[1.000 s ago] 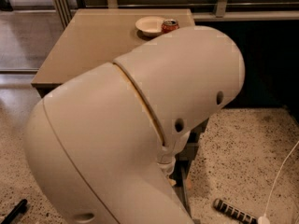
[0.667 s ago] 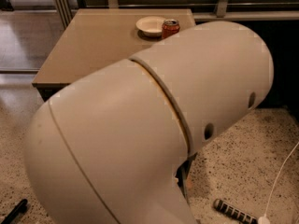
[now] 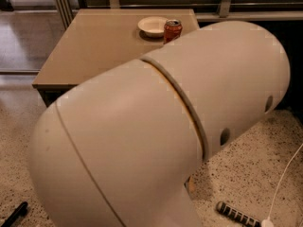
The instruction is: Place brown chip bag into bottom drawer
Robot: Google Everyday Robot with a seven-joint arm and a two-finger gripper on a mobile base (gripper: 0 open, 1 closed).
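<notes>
Cream arm (image 3: 156, 126) fills frame, elbow bent close to cam; hand out of view

Cream robot arm (image 3: 156, 126); the gripper is out of sight. Tan table (image 3: 94, 46), cream bowl (image 3: 152, 25), red can (image 3: 172, 30). Speckled beige floor (image 3: 246, 178).

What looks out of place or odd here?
The robot arm fills most of the view; the gripper is out of sight. A white cable and a ribbed dark object lie loose on the floor.

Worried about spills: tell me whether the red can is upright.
Upright: the red can stands with its top facing up; gripper out of view.
</notes>
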